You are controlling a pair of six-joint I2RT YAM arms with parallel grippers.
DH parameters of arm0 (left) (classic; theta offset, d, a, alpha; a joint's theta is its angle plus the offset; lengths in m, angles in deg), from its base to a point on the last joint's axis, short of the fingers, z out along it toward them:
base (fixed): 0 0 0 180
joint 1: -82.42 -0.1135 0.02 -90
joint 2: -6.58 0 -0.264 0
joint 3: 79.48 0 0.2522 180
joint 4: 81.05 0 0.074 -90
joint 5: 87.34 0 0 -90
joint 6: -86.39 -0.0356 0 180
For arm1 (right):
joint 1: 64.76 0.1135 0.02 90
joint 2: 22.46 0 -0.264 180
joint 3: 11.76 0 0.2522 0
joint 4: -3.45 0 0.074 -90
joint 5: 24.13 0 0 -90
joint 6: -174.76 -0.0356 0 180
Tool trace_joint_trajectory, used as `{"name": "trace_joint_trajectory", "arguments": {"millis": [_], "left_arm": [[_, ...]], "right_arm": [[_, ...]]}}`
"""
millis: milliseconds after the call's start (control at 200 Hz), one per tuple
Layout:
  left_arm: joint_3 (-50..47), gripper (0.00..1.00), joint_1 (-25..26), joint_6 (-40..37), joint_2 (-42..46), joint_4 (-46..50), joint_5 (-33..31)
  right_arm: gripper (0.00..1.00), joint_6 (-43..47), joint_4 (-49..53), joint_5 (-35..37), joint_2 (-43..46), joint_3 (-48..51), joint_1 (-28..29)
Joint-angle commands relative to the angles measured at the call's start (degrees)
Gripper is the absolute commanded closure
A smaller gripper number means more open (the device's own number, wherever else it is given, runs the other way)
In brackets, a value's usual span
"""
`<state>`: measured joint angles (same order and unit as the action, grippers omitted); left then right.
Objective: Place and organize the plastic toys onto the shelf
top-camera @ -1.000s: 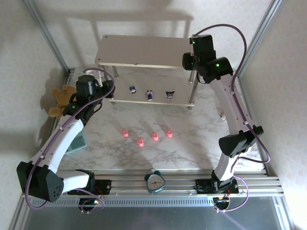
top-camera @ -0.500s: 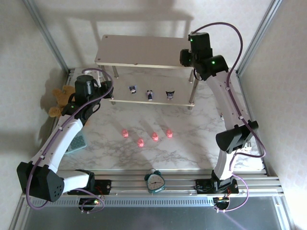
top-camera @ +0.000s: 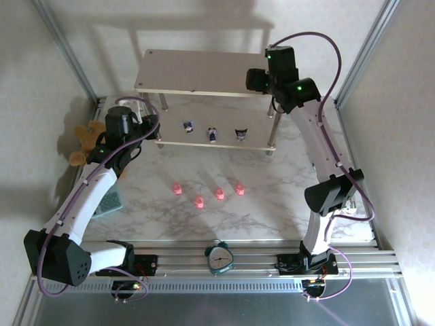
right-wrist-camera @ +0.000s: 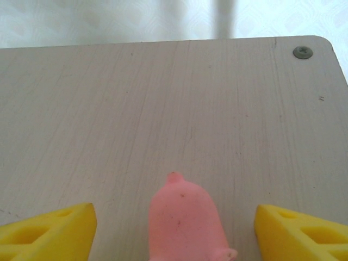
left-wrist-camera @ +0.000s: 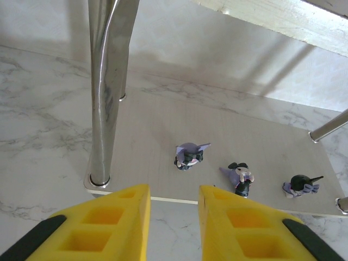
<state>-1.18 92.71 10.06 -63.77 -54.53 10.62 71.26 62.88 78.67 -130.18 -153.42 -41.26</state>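
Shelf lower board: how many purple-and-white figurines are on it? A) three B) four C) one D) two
A: three purple-and-white figurines stand in a row on the shelf, on its lower board, as the left wrist and top views both show.

The top external view looks steeply down from high on the front side of the shelf (top-camera: 204, 71), far enough to hold it whole. The left wrist view sits low by its left front leg (left-wrist-camera: 106, 92), facing the lower board's dark figurines (left-wrist-camera: 187, 155), which the top view shares. The right wrist view hangs close over its top board (right-wrist-camera: 163, 98).
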Motion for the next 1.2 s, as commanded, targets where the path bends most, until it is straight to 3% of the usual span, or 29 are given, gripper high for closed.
{"name": "trace_joint_trajectory", "arguments": {"millis": [0, 175, 325, 471, 611, 716, 891, 1196], "left_arm": [[1.24, 0.7, -0.75, -0.65, 1.15, 0.81, 0.3], [-0.7, 0.71, -0.62, 0.03, 2.3, 0.61, 1.66], [-8.32, 0.72, 2.4, 1.49, 6.14, -1.64, -0.08], [-15.2, 0.71, 7.55, 4.4, 10.69, -1.55, -4.8], [-21.27, 0.7, 10.36, 8.07, 13.49, -0.37, -8.23], [-25.23, 0.7, 11.08, 10.5, 14.16, -0.25, -8.11], [-28.95, 0.69, 12.56, 13.18, 14.53, -0.31, -9.4], [-27.28, 0.69, 12.66, 12.35, 14.28, -0.53, -9.57]], "right_arm": [[0.2, -0.31, -3.18, 0.82, 3.56, 0.96, -0.39], [0.2, 1.18, -10.93, 3.13, 14.91, 9.91, -0.32], [0.21, 2.76, -7.8, 4.12, 27.31, 20.81, 2.05], [0.23, 0.04, 3.48, 10.08, 37.14, 31.95, 12.59], [0.25, -12.53, 10.52, 12.78, 44.39, 47.14, 23.55], [0.27, -20.73, 10.29, 8.91, 44.57, 57.66, 27.4], [0.27, -29.54, -0.57, 3.08, 38.76, 71.0, 29.31], [0.29, -30.58, -13.21, -1.19, 23.26, 74.9, 27.94]]}}
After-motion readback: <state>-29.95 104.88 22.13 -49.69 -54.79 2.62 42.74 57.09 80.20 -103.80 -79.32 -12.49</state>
